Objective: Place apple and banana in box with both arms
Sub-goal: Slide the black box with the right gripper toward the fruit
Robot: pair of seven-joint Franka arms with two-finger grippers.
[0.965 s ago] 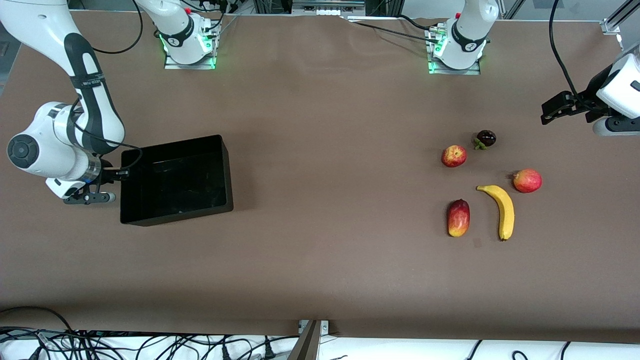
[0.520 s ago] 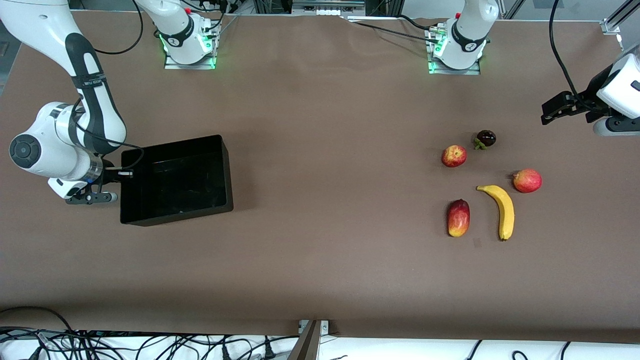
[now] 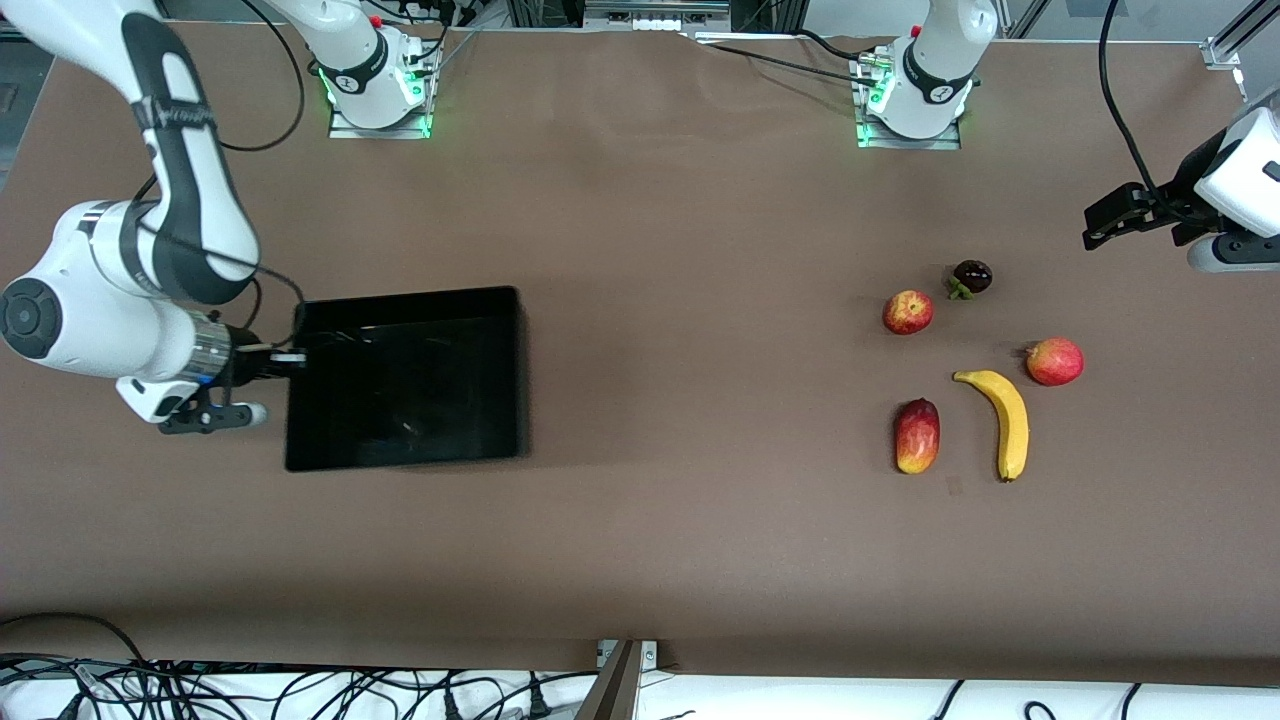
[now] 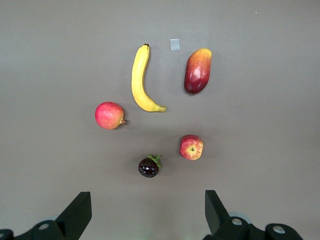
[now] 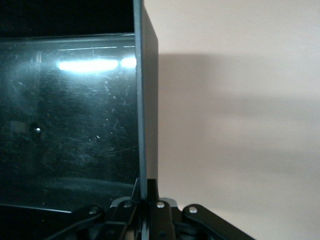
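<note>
The black box [image 3: 405, 380] is at the right arm's end of the table. My right gripper [image 3: 290, 357] is shut on its end wall; the right wrist view shows the fingers [image 5: 162, 197] pinching that thin wall [image 5: 147, 100]. The box holds nothing. The apple [image 3: 907, 312] and the banana [image 3: 1003, 420] lie among other fruit at the left arm's end. My left gripper [image 3: 1098, 228] hovers open and empty beside the fruit. The left wrist view shows the apple [image 4: 191, 147] and the banana [image 4: 140, 80] ahead of the open gripper [image 4: 147, 215].
A dark mangosteen [image 3: 971, 277] lies beside the apple, farther from the camera. A pinkish-red round fruit [image 3: 1055, 361] and an oblong red-yellow fruit [image 3: 917, 435] flank the banana. Bare brown table lies between the box and the fruit.
My right gripper has drawn the box toward the table's middle and turned it square to the table edges. The left arm and the fruit have not moved.
</note>
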